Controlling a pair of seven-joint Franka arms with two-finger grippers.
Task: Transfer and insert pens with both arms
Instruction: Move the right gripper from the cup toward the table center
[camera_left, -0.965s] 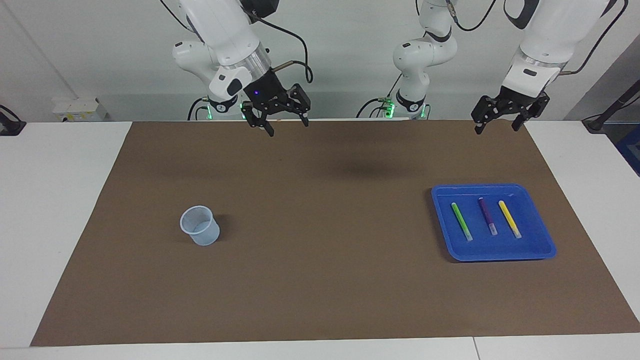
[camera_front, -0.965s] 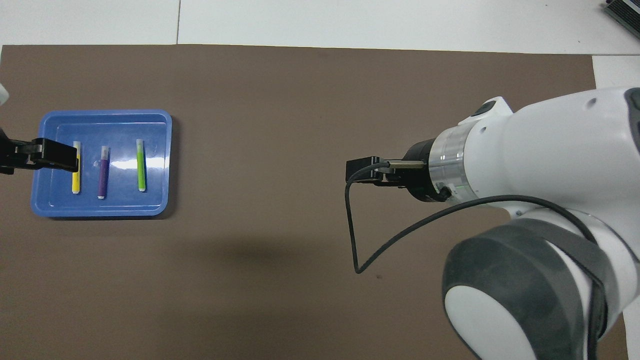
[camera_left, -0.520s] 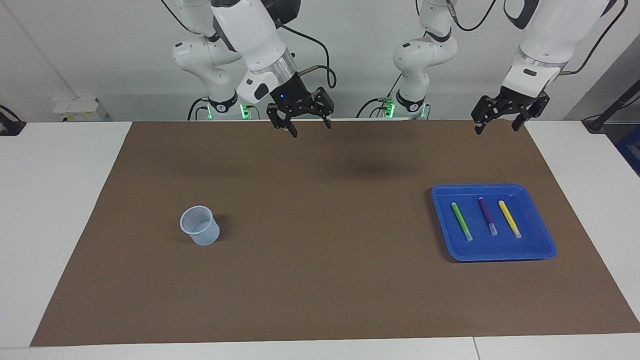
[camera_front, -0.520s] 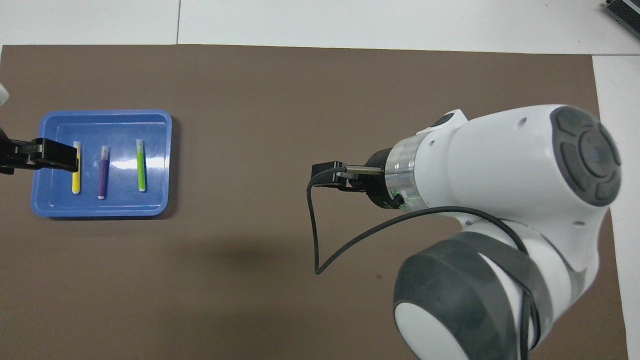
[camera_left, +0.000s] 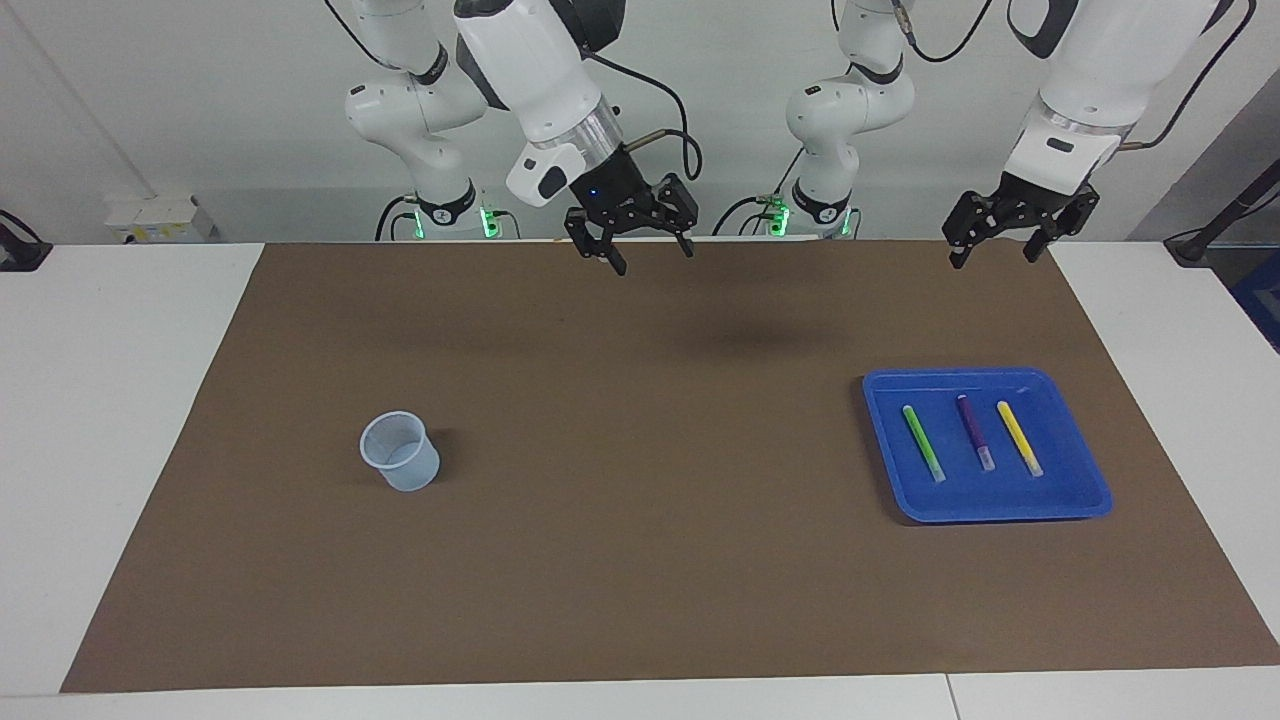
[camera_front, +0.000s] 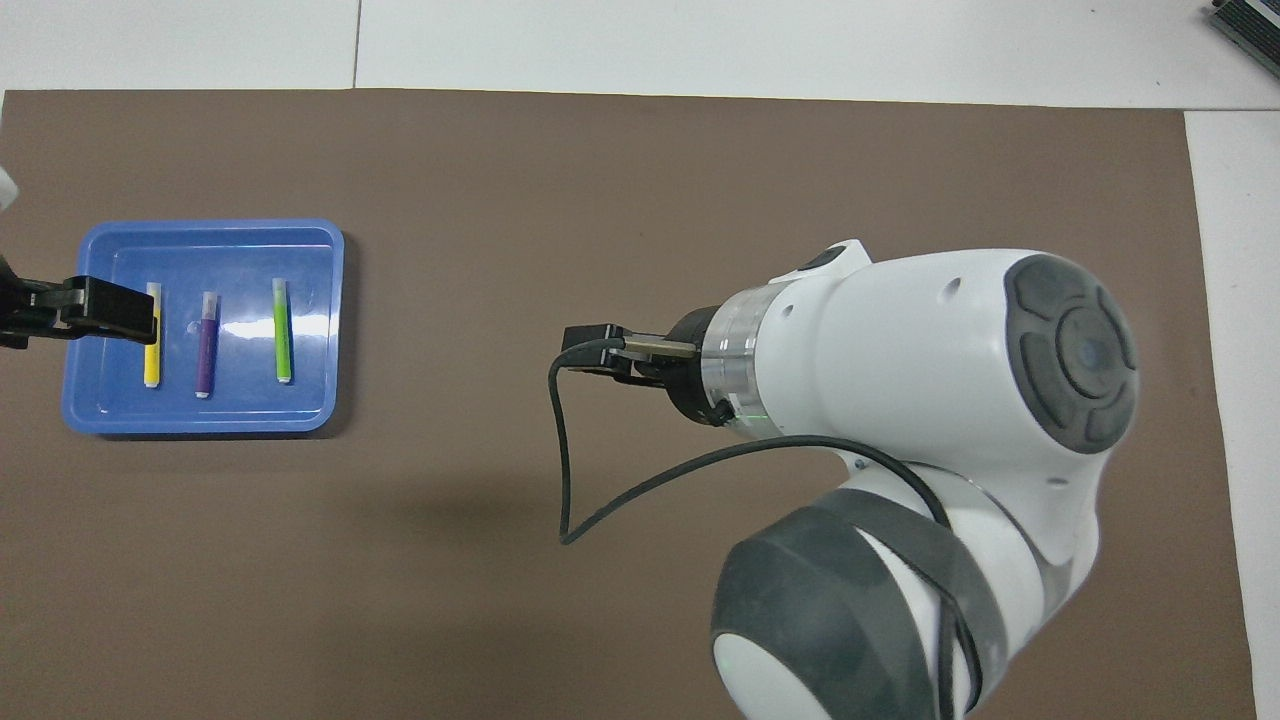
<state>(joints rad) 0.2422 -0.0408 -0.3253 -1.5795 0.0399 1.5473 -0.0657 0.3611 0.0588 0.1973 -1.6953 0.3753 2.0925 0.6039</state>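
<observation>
Pincers (camera_left: 1003, 243) raised; pens (camera_left: 974, 432) lengthwise robotward.

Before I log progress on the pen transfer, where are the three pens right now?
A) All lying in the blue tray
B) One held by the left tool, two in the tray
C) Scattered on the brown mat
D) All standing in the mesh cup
A: the green pen, purple pen and yellow pen all lie side by side in the blue tray.

Bright, even light from above fills both views. A soft blurred shadow lies on the brown paper mat (camera_left: 640, 560) covering the white counter (camera_left: 120, 400). White glare streaks the glossy blue plastic tray (camera_front: 320, 330). Both views look sharp.
</observation>
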